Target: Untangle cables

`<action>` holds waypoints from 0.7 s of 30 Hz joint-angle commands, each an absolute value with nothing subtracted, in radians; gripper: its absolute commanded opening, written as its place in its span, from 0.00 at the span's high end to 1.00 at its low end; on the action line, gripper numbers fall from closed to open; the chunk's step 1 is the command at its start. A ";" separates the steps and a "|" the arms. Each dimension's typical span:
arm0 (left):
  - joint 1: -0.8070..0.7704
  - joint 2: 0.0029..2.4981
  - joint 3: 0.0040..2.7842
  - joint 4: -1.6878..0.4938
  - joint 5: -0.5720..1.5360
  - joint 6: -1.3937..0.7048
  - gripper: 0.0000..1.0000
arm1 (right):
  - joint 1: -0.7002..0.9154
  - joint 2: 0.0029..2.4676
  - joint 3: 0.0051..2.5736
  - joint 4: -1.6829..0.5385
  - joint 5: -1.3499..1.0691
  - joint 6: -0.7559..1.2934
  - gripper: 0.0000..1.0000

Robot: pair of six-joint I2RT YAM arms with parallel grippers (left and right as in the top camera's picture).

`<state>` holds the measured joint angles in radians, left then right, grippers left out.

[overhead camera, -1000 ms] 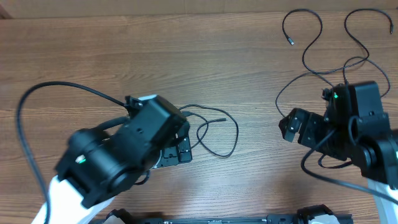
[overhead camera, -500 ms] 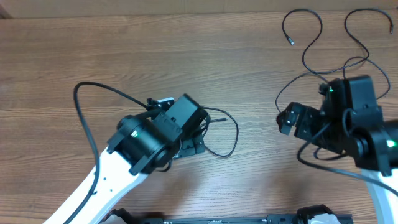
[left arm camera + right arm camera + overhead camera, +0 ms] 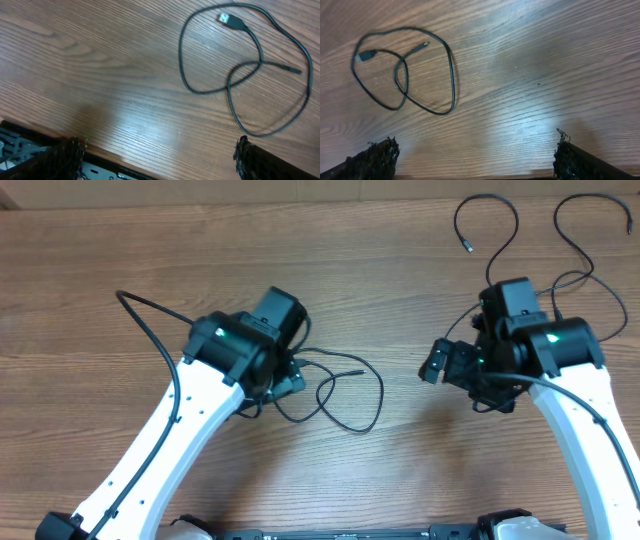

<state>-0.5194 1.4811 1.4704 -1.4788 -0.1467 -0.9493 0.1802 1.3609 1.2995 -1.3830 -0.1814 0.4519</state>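
Wood table (image 3: 150,260) w/ blk cables (image 3: 260,62)

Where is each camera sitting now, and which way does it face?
Overhead: above the table, facing straight down; both arms, left gripper and right gripper show.
Left wrist: on the left arm, facing down at the looped cable; its open fingertips frame the bottom.
Right wrist: on the right arm, facing the table; open fingertips at bottom.
Shared: both wrist views catch the same looped cable.

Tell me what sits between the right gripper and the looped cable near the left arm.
Only bare table. The overhead view shows nothing between the right gripper and the looped cable, and the right wrist view agrees.
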 commanded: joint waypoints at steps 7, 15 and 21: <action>-0.443 1.562 1.392 -1.317 -0.031 -0.712 0.00 | 0.203 1.479 1.249 -1.304 -0.283 0.440 0.00; -0.372 1.597 1.340 -1.263 0.011 -0.630 0.00 | 0.270 1.531 1.230 -1.249 -0.282 0.440 0.00; -0.297 1.599 1.294 -1.189 0.023 -0.606 0.00 | 0.301 1.532 1.176 -1.155 -0.282 0.442 0.00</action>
<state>-0.3264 1.5921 1.3251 -1.2110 0.0044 -0.6456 0.2943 1.5272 1.2030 -1.1809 -0.2775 0.4442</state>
